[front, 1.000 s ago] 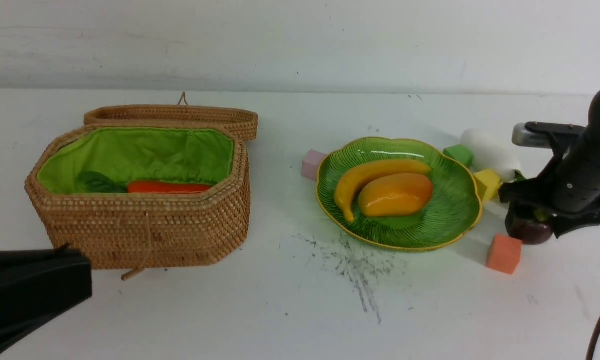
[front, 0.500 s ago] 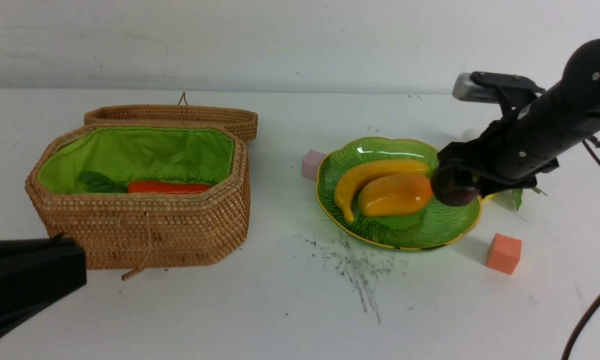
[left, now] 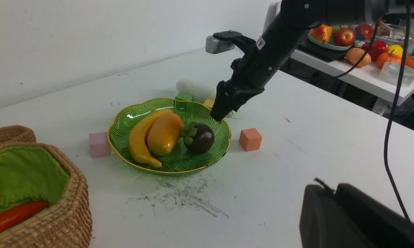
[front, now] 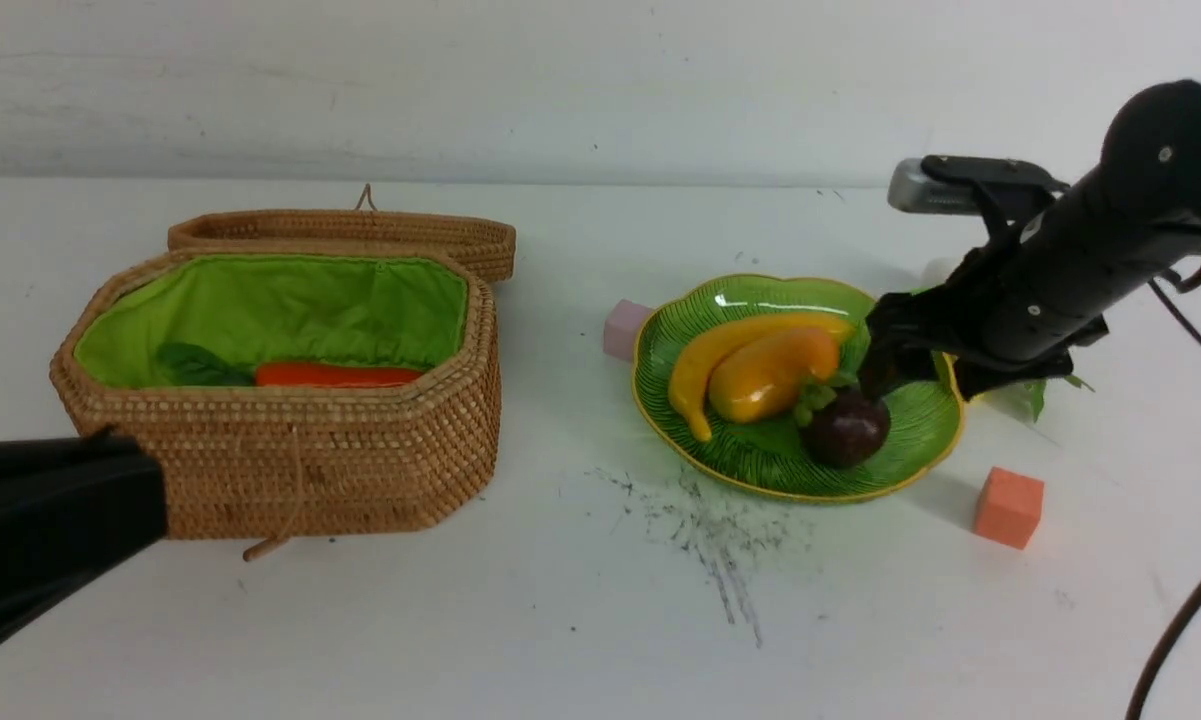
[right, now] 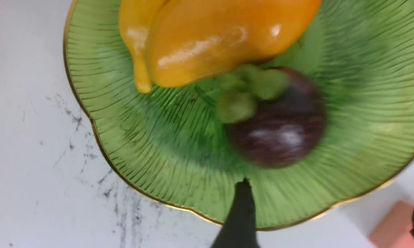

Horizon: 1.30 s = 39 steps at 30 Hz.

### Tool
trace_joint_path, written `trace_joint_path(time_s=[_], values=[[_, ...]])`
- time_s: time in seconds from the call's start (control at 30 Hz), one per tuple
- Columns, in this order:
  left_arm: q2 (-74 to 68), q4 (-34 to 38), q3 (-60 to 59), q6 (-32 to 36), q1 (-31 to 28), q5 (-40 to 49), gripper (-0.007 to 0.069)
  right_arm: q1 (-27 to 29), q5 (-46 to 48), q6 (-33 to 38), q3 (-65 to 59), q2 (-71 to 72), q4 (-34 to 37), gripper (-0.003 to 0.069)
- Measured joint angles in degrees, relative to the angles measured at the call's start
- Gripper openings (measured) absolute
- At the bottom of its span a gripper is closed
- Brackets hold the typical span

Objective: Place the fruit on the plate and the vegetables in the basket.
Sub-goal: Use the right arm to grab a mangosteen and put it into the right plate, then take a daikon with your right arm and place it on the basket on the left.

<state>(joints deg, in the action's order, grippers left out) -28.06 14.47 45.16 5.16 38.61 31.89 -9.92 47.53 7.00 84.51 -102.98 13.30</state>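
Note:
The green plate (front: 910, 440) holds the yellow banana (front: 695, 375), the orange mango (front: 765, 375) and the dark purple mangosteen (front: 845, 428), which lies free beside the mango. My right gripper (front: 915, 375) hovers open just above the plate's right side, holding nothing; the right wrist view shows the mangosteen (right: 279, 134) ahead of its fingers (right: 239, 213). The open wicker basket (front: 290, 460) at left contains the carrot (front: 335, 375). The white radish (left: 196, 90) lies behind the plate. My left gripper (left: 327, 193) is shut and empty, high at the near left.
A pink cube (front: 625, 328) sits left of the plate and an orange cube (front: 1008, 507) at its front right. Green (left: 184, 96) and yellow (left: 208, 102) cubes lie by the radish. The basket lid (front: 360, 230) rests behind the basket. A side table (left: 365, 72) stands beyond.
My right gripper lifted the mangosteen from the table at right, carried it left over the plate and let it go. The mango tilted. My left arm barely moved.

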Motion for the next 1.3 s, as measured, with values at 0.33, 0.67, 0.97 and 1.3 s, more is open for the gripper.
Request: trace_joint_path(time_s=[0.33,0.67,0.97,1.3], values=[[-7.5,-3.4,1.6,-5.2,0.0,-0.7,0.005,6.9,1.8,-7.0,14.8,-5.0,-9.8,0.0283],[-15.2,-3.9,6.4,-5.6,0.0,-1.8,0.005,11.7,1.1,-5.5,28.8,-23.3,-9.4,0.051],[-15.4,-3.9,6.5,-5.6,0.0,-1.7,0.005,12.5,0.6,-4.4,38.0,-32.4,-9.7,0.0594],[-15.4,-3.9,6.5,-5.6,0.0,-1.4,0.0055,12.5,-0.7,0.5,39.0,-36.1,-8.4,0.0542]])
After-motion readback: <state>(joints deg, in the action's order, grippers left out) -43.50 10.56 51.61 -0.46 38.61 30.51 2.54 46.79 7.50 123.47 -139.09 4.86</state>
